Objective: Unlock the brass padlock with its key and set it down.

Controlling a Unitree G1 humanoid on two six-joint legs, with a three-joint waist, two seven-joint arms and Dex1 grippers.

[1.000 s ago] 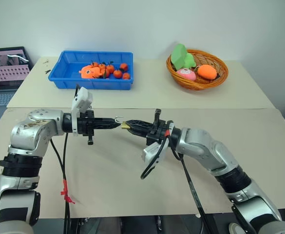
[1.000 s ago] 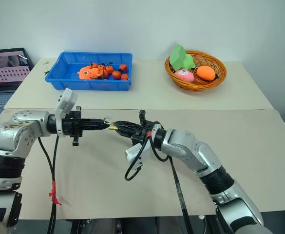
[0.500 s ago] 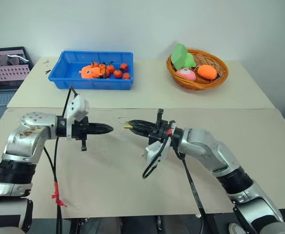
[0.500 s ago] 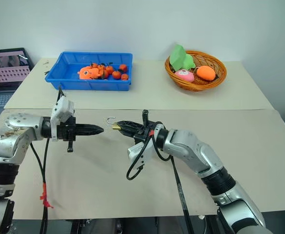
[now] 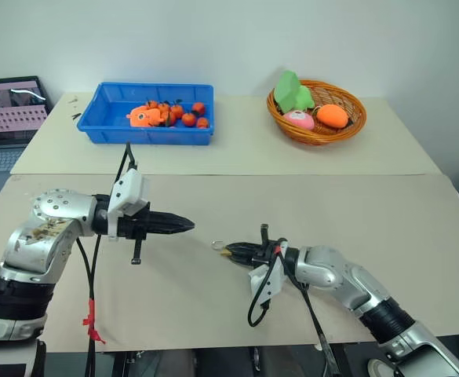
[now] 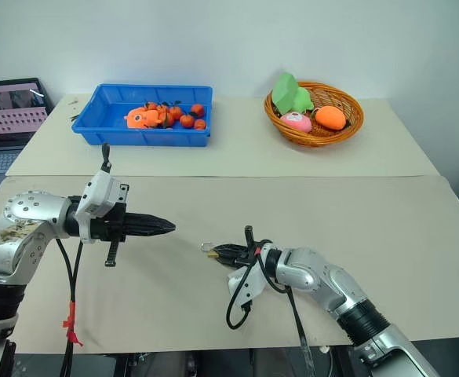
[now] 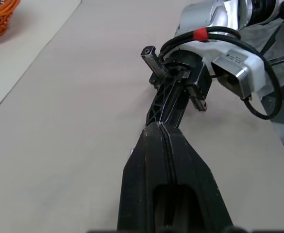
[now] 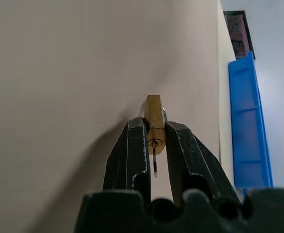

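Observation:
My right gripper (image 5: 226, 251) is shut on the brass padlock (image 8: 154, 109), low over the beige table near its front middle. The small gold body sits between the two fingertips, and its thin silver shackle (image 5: 216, 245) pokes out past them. A thin silvery sliver (image 8: 155, 164) juts from the keyhole and looks like the key. My left gripper (image 5: 188, 225) hovers a short way to the left, pointing at the right gripper. Its black fingers (image 7: 146, 160) are pressed together, and I see nothing between them. The two grippers are apart.
A blue bin (image 5: 154, 135) with small orange fruits stands at the back left. A wicker basket (image 5: 323, 135) of toy food stands at the back right. A laptop (image 5: 9, 118) sits off the table's left edge. Black cables hang under both wrists.
The right gripper has dropped toward the table with the padlock. The left gripper has pulled back from it, so the tips that nearly met now stand apart.

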